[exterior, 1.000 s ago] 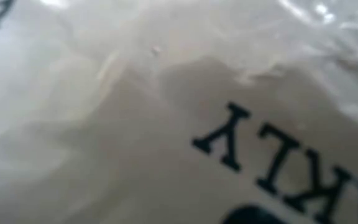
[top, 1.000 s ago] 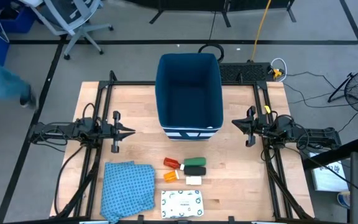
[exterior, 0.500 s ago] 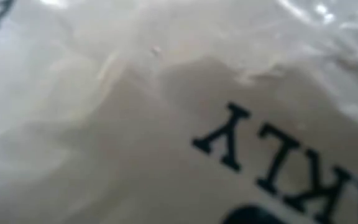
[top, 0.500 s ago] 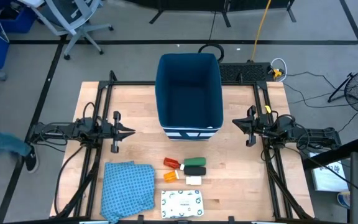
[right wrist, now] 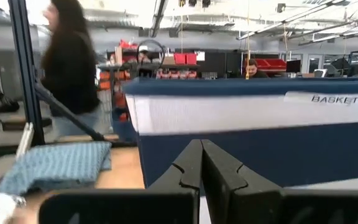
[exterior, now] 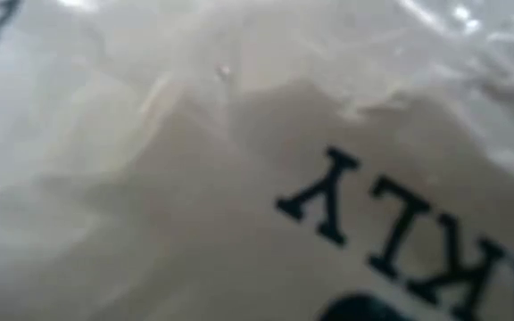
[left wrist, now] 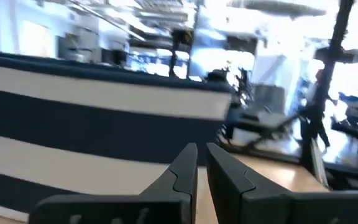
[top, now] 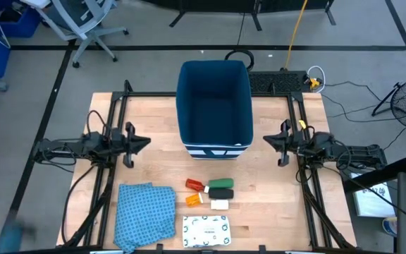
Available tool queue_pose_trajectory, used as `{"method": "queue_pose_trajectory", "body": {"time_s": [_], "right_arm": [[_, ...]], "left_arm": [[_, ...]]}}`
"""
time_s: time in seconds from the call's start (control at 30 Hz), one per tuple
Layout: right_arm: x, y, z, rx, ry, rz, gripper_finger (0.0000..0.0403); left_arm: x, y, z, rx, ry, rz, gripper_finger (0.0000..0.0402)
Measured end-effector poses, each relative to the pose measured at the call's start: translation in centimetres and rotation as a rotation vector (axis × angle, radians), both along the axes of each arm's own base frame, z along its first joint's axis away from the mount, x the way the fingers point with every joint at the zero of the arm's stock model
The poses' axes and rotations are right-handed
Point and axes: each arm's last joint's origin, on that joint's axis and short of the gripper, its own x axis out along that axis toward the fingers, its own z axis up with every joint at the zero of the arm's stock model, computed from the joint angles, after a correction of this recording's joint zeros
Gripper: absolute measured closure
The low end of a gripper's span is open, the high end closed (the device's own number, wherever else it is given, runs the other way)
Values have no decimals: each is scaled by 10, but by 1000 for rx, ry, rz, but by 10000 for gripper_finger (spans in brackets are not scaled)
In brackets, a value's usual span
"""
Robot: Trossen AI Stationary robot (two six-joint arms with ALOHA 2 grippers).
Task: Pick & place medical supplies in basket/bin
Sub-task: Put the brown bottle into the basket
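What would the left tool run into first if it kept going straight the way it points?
Most likely the dark blue bin: the left tool, nearly shut and empty, faces its striped wall, though it points close to the wall's end, so it could slip past.

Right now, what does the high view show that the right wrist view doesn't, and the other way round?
Only the high view shows the small supplies: red-orange tube, green piece, black piece, small white box, orange-white packet, white pouch, plus the left gripper. Only the right wrist view shows a person beyond the table and the bin's label. Both show the blue bin, the blue cloth and the shut right gripper.
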Motion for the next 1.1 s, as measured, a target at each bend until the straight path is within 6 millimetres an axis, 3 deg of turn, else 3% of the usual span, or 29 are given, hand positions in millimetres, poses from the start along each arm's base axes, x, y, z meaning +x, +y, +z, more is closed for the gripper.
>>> {"method": "queue_pose_trajectory", "body": {"time_s": [0.13, 0.27, 0.5, 0.63, 0.9, 1.1], "right_arm": [[-1, 0, 4, -54, -31, -13, 403], [-2, 0, 8, -181, -59, -45, 403], [-2, 0, 9, -342, -36, -85, 403], [-2, 0, 9, -421, -18, -118, 403], [-4, -7, 7, -277, 28, -335, 403], [-3, -8, 3, -261, 64, -344, 403]], "left_arm": [[5, 0, 0, 41, 39, 10, 364], [15, -1, 16, 106, 85, 18, 364], [61, -10, 43, 266, 315, -21, 364], [91, -25, 44, 435, 461, -137, 364], [149, -66, 50, 526, 662, -224, 364], [175, -97, 43, 686, 794, -211, 364]]}}
